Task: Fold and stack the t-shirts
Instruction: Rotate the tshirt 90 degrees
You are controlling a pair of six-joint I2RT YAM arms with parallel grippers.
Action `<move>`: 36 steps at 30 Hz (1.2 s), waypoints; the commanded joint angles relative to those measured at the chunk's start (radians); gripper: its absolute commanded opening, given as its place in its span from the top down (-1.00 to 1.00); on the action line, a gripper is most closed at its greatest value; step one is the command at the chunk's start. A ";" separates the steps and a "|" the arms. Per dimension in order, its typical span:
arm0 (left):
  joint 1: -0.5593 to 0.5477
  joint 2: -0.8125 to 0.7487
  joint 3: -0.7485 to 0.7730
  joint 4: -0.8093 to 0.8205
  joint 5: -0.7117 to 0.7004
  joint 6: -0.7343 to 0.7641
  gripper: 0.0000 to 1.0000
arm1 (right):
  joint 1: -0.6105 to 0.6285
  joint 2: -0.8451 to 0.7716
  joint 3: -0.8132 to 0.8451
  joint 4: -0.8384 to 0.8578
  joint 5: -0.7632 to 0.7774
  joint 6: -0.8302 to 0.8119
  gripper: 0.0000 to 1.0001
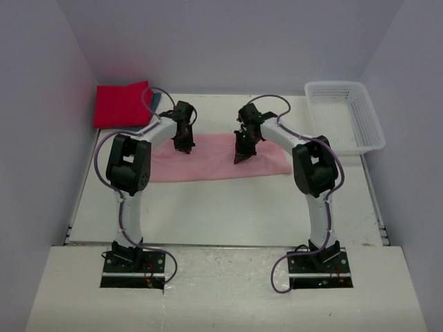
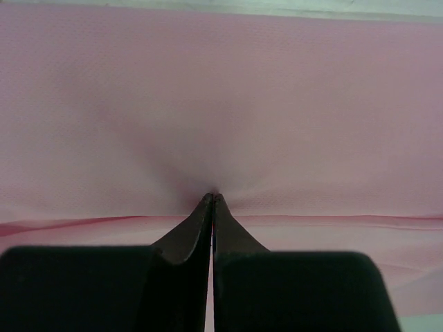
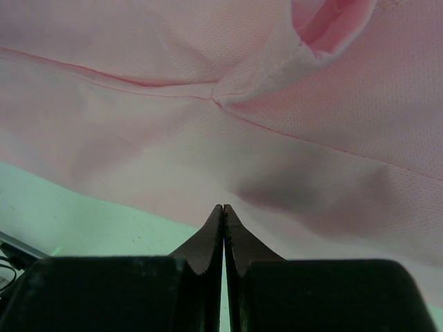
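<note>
Pink t-shirt (image 1: 208,164) lies as a long folded strip across the middle of the table (image 1: 228,207). The red t-shirt (image 1: 121,104) lies folded at the far left corner. Both claws are fully closed. The left gripper (image 2: 212,197) touches the pink cloth with its tips, and I cannot tell if it pinches any. The right gripper (image 3: 223,207) hangs just over the cloth and holds nothing.

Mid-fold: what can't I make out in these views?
- Top view: the teal shirt is only a sliver beside the red shirt, behind the left arm.
- Top view: the left arm and right arm cover the pink shirt's far edge.
- Wrist views: whether the shut left gripper or right gripper pinches cloth; the contact is hidden.
</note>
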 commanded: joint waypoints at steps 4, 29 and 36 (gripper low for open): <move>-0.007 -0.054 -0.120 -0.034 -0.036 -0.045 1.00 | 0.000 0.061 0.066 -0.101 0.048 0.017 0.99; -0.312 -0.265 -0.412 0.137 0.207 -0.161 1.00 | -0.063 0.201 0.279 -0.263 0.048 -0.049 1.00; -0.355 -0.271 -0.392 0.132 0.228 -0.172 1.00 | -0.148 0.244 0.397 -0.321 0.003 -0.049 0.92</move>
